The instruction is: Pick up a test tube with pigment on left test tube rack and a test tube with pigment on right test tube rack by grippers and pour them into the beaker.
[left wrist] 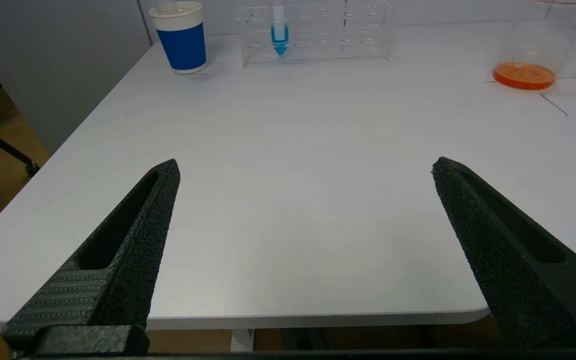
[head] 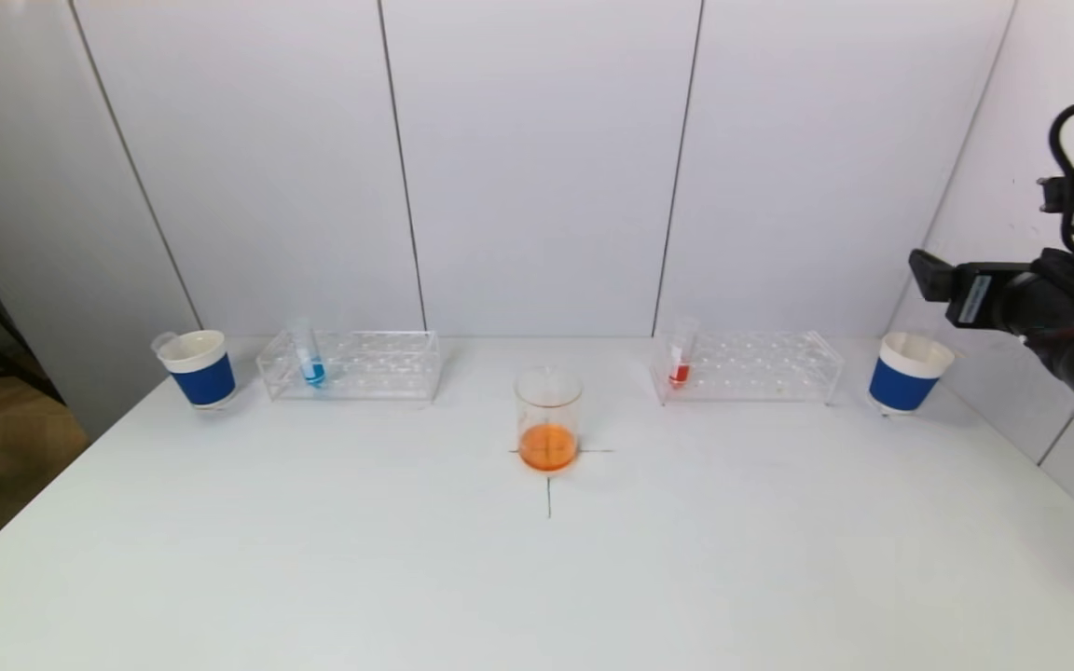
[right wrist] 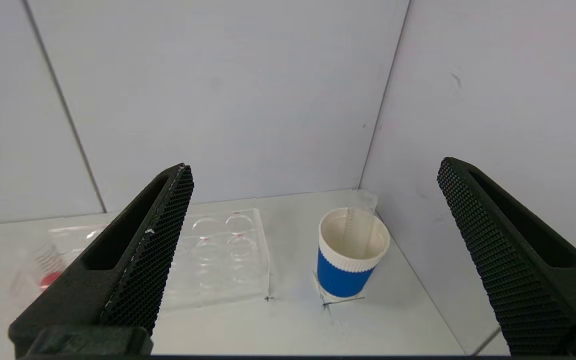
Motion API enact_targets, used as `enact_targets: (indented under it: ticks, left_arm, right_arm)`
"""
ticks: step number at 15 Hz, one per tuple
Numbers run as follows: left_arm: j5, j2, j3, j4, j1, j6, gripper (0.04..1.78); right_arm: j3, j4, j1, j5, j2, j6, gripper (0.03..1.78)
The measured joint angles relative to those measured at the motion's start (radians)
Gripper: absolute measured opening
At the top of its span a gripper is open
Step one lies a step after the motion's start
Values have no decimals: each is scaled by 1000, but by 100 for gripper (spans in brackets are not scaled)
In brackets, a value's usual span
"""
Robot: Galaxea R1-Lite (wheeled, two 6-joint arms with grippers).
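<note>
A glass beaker [head: 548, 424] [left wrist: 525, 65] holding orange liquid stands mid-table on a cross mark. On the left, a clear rack [head: 351, 365] [left wrist: 318, 30] carries a test tube with blue pigment [head: 311, 359] [left wrist: 279, 30]. The clear rack on the right [head: 747, 365] [right wrist: 218, 250] carries a test tube with red pigment [head: 680, 363] [right wrist: 48, 270]. My left gripper [left wrist: 305, 167] hangs open and empty at the table's near edge, out of the head view. My right gripper [right wrist: 315, 167] is open and empty, raised at the far right, facing the right cup.
A blue-sleeved paper cup [head: 201, 368] [left wrist: 183, 37] stands left of the left rack. Another cup [head: 905, 373] [right wrist: 353, 252] stands right of the right rack, with a clear tube leaning inside. Walls close the back and right side. My right arm [head: 1059, 298] reaches in from the right.
</note>
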Motion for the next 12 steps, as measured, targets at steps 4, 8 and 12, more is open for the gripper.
enact_targets:
  ticks: [4, 8, 12]
  left_arm:
    - [0, 0, 0, 0, 0, 0, 176]
    - [0, 0, 0, 0, 0, 0, 176]
    - [0, 0, 0, 0, 0, 0, 176]
  right_arm:
    - [205, 0, 1, 0, -255, 2, 178]
    - [378, 20, 0, 0, -532, -3, 178]
    - [512, 164, -1, 2, -838, -15, 178]
